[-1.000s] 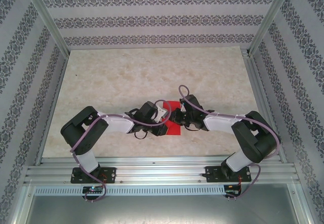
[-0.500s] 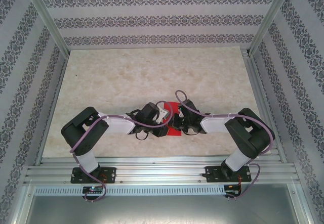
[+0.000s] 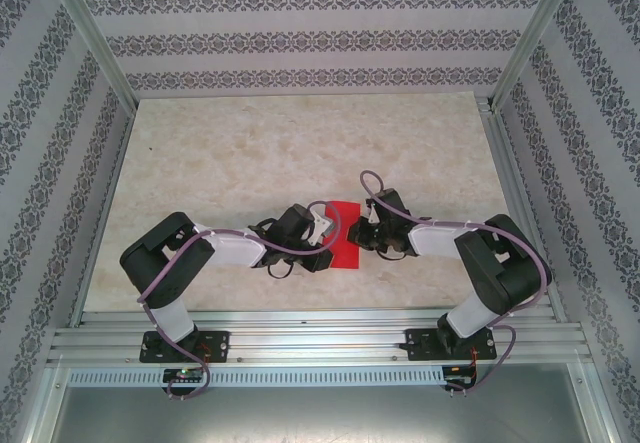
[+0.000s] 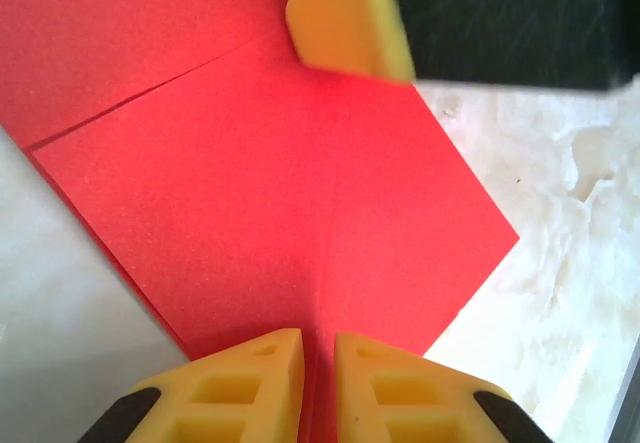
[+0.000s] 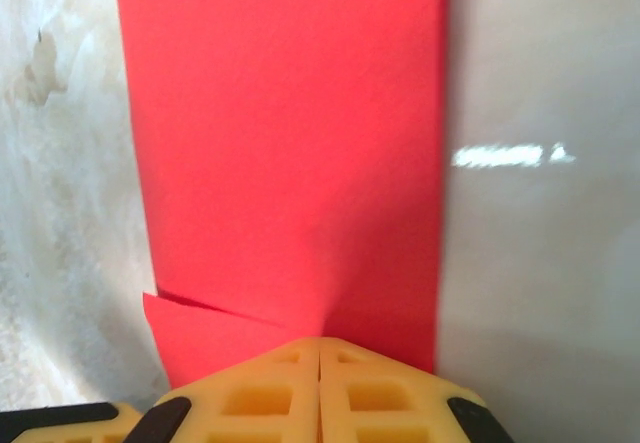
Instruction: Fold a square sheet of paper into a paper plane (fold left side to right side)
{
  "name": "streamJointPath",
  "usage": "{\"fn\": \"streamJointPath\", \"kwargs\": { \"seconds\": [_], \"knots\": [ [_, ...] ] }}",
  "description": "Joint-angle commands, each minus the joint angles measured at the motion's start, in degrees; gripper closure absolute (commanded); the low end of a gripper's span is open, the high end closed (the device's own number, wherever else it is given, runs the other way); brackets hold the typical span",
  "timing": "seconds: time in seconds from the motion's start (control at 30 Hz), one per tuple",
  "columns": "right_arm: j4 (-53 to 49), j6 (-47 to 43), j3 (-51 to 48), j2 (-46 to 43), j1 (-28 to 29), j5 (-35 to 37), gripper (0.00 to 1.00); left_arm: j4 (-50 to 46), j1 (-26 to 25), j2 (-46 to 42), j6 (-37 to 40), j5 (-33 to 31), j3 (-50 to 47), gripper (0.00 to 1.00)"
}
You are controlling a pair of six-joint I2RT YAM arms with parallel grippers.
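The square sheet of paper (image 3: 345, 253) is bright red and lies folded into a narrow upright strip on the marble table between my two grippers. In the left wrist view an upper layer of the paper (image 4: 280, 193) ends in a slanted edge. My left gripper (image 4: 318, 348) sits at the paper's near corner, its yellow fingers a narrow gap apart with red paper running up between them. My right gripper (image 5: 320, 348) is shut, its tips pressed onto the paper (image 5: 290, 143) beside a small flap. From above, the left gripper (image 3: 326, 229) and the right gripper (image 3: 359, 233) flank the strip.
The table (image 3: 250, 153) stretches free behind and beside the arms. Aluminium rails (image 3: 320, 338) run along the near edge, with posts (image 3: 95, 33) at the back corners. Patterned walls close in the sides and back. The right gripper's finger (image 4: 350, 18) shows in the left wrist view.
My right gripper has slid rightward from over the middle of the paper to its right edge, uncovering more red. The left gripper has stayed in place.
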Motion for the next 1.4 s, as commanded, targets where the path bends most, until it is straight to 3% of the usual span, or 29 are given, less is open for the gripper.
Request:
{"fn": "streamJointPath", "kwargs": {
  "seconds": [0.0, 0.3, 0.6, 0.83, 1.37],
  "knots": [
    [-4.38, -4.27, -0.21, -1.71, -3.07, 5.68, 0.92, -10.59, -1.59, 2.72, -0.28, -1.66, -3.76, 0.81],
    [-8.65, 0.02, -0.28, -13.17, 2.31, 6.38, 0.91, -10.46, -2.26, 2.28, -0.54, -1.40, -2.23, 0.80],
    [1.74, 6.76, -1.32, -3.81, 8.05, 4.69, 0.91, -10.95, -2.57, 2.10, -0.29, -1.57, -1.82, 0.80],
    [-7.38, 4.26, -0.11, -0.96, 6.95, 10.33, 0.91, -14.44, -3.17, -0.97, 1.26, -1.17, -2.89, 0.77],
    [-8.43, 3.36, 0.35, -0.16, 6.48, 9.35, 0.91, -17.27, -3.72, -10.63, -1.17, -2.28, -10.66, 0.78]
  ]
}}
